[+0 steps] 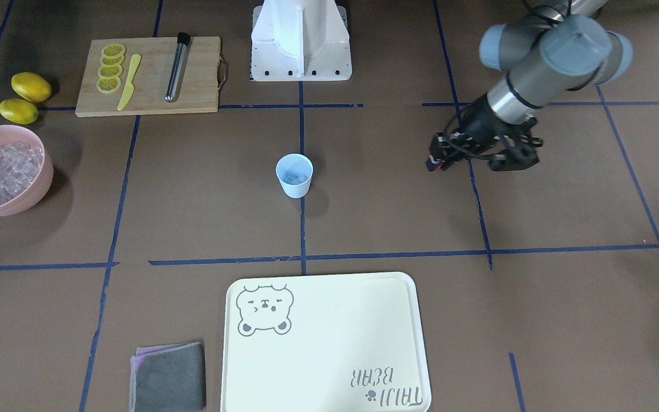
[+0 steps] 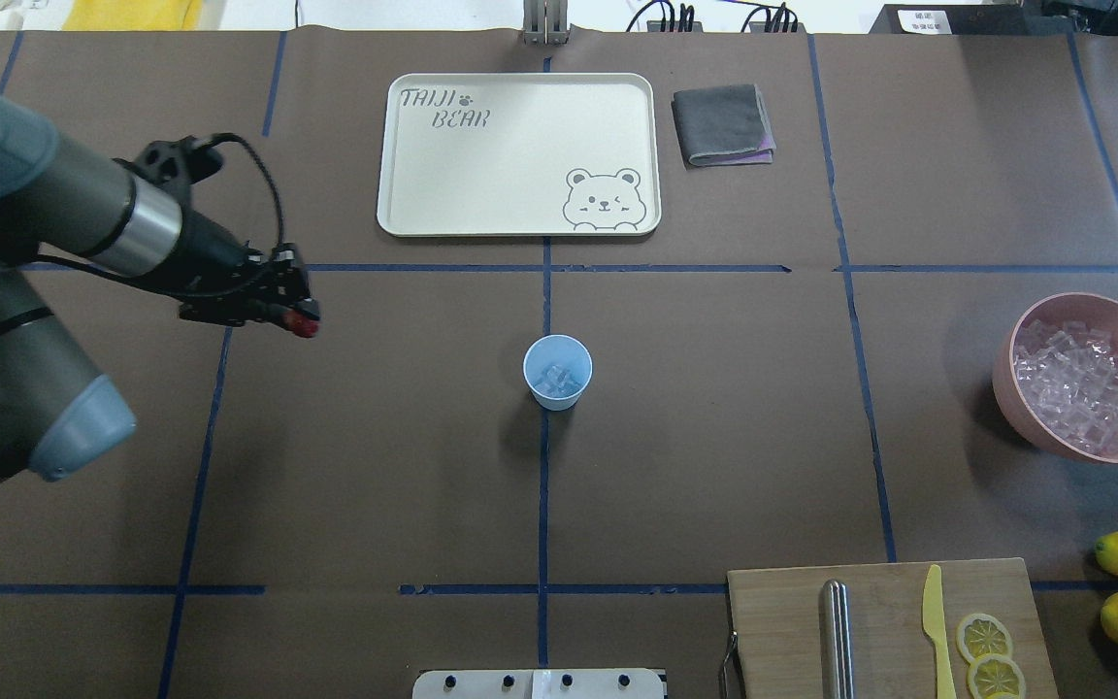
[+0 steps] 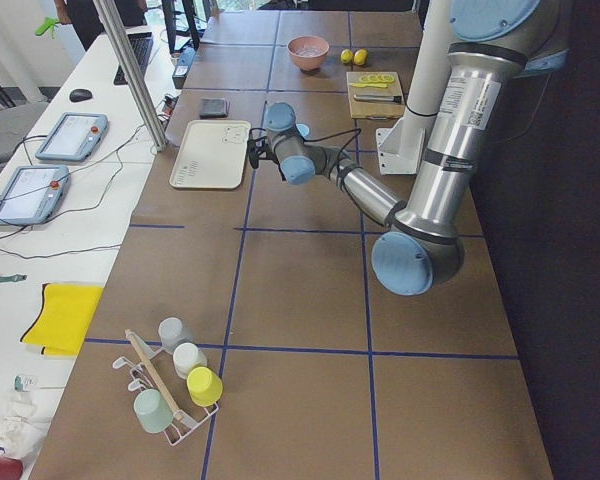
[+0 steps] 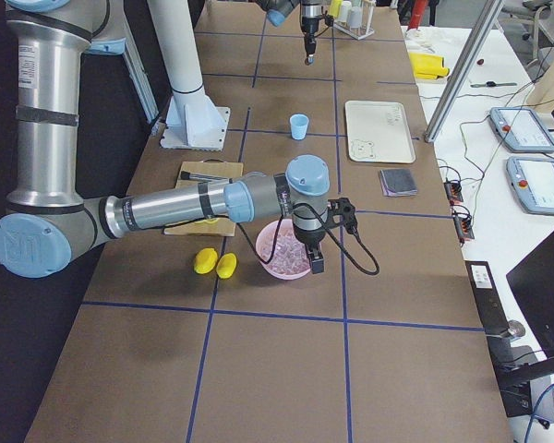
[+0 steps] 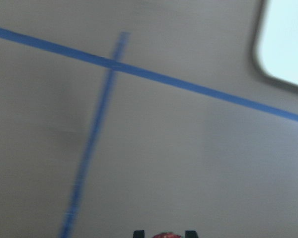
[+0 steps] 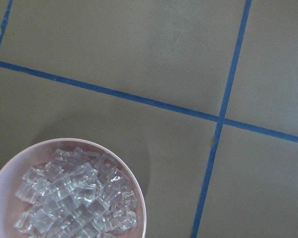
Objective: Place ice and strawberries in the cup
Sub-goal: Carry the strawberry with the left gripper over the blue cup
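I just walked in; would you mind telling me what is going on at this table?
The robot is filling the cup, which already holds some ice. Its left claw is shut on the strawberry, off to one side of the cup and not yet over it. The right claw hangs by the pink bowl of more ice; it is open.

Taped table [image 2: 375,466]: cup [image 2: 557,372], tray [image 2: 520,165], bowl [image 2: 1007,374], board [image 2: 884,607]
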Motion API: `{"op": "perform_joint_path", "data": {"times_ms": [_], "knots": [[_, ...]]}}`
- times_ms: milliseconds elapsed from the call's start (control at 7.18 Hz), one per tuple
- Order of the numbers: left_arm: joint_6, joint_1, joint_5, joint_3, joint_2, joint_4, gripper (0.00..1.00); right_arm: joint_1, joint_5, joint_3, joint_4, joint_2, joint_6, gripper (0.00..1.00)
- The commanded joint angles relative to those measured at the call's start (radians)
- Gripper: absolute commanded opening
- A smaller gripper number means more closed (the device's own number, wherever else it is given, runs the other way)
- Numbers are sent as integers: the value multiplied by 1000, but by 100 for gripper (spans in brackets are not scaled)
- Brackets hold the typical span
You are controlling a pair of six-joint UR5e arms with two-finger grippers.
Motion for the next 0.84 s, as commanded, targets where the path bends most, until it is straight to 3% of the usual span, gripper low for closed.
{"op": "perform_joint_path", "data": {"times_ms": [0, 278, 696], "knots": [[-61, 126, 95, 59, -214, 82, 0, -1, 2, 5, -1, 9, 13, 99], [-63, 172, 173, 264, -412, 88, 1, -1, 1, 8, 2, 12, 15, 99], [-61, 176, 173, 264, -390, 88, 17, -1, -1, 22, -1, 3, 15, 99]]}}
